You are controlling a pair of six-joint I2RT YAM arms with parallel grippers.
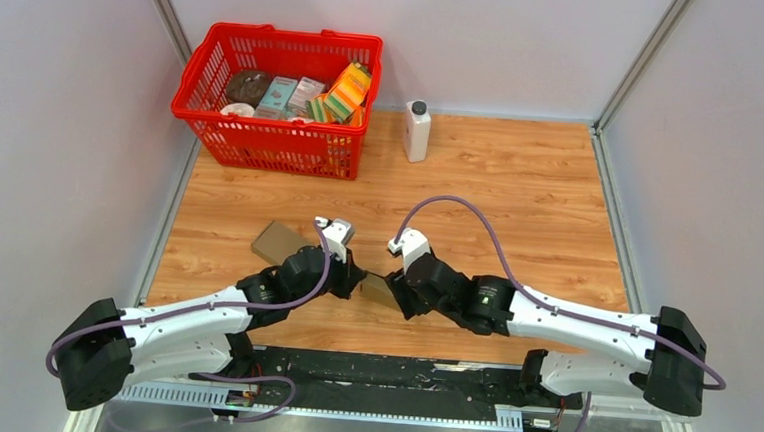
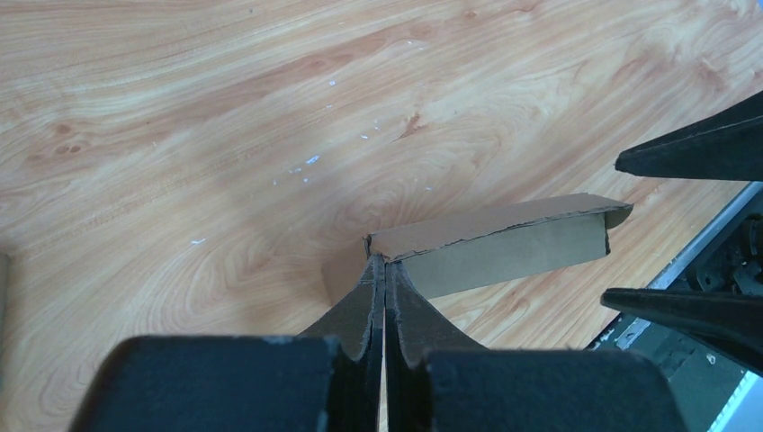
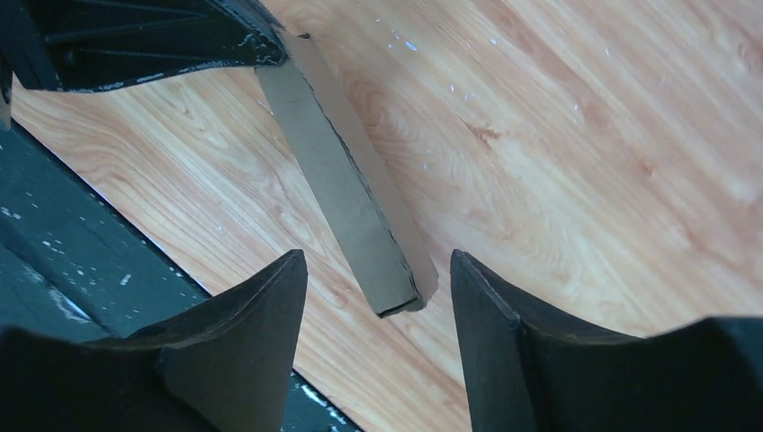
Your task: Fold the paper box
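Top external view: near the front edge of the table (image 1: 519, 204), a slim brown box (image 1: 382, 288) is held up between two grippers.
A red basket (image 1: 272, 139), filled with packets, is seen well beyond the box and to its left. The left gripper (image 1: 359, 275) is closed tight on the box's left end, fingers (image 2: 360, 315) pressed together over the card edge, and the box (image 2: 504, 247) is held clear of the wood. The right gripper (image 3: 378, 256) is spread wide about the other end; the box (image 3: 346, 193) is seen between its fingers (image 3: 261, 315), touched by neither. A cardboard sheet (image 1: 278, 240) lies near the box's left. A white bottle (image 1: 416, 130) stands well beyond the box.
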